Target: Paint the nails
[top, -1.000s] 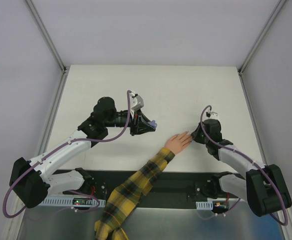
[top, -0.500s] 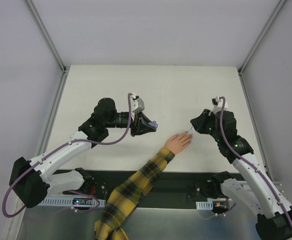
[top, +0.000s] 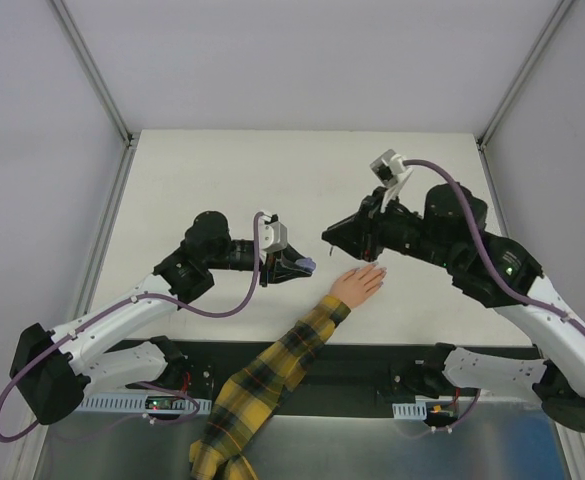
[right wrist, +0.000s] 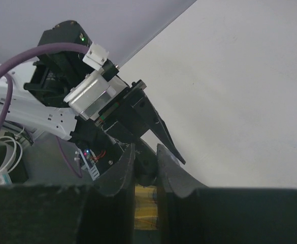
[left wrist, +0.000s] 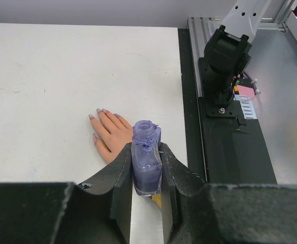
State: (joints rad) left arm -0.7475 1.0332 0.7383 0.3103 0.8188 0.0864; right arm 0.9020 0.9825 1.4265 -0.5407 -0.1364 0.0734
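A small peach hand (top: 360, 283) lies flat on the white table, its arm in a yellow-and-black plaid sleeve (top: 272, 375). In the left wrist view the hand (left wrist: 111, 133) shows its tiny pale nails (left wrist: 99, 110) at the fingertips. My left gripper (top: 294, 264) is shut on a small purple bottle (left wrist: 146, 161) with an open, paint-smeared neck, just left of the hand. My right gripper (top: 332, 236) hovers above and left of the hand, near the bottle. It is shut on a dark cap (right wrist: 147, 170); a thin brush tip pokes out below.
The right wrist view looks across at my left gripper (right wrist: 138, 114) and the left arm's base. A black rail (top: 372, 360) with the arm mounts runs along the near table edge. Grey walls close in the table on three sides.
My right arm swung up and leftward, from right of the hand to above it near the bottle. My left gripper shifted slightly down with the bottle. The hand stayed still.
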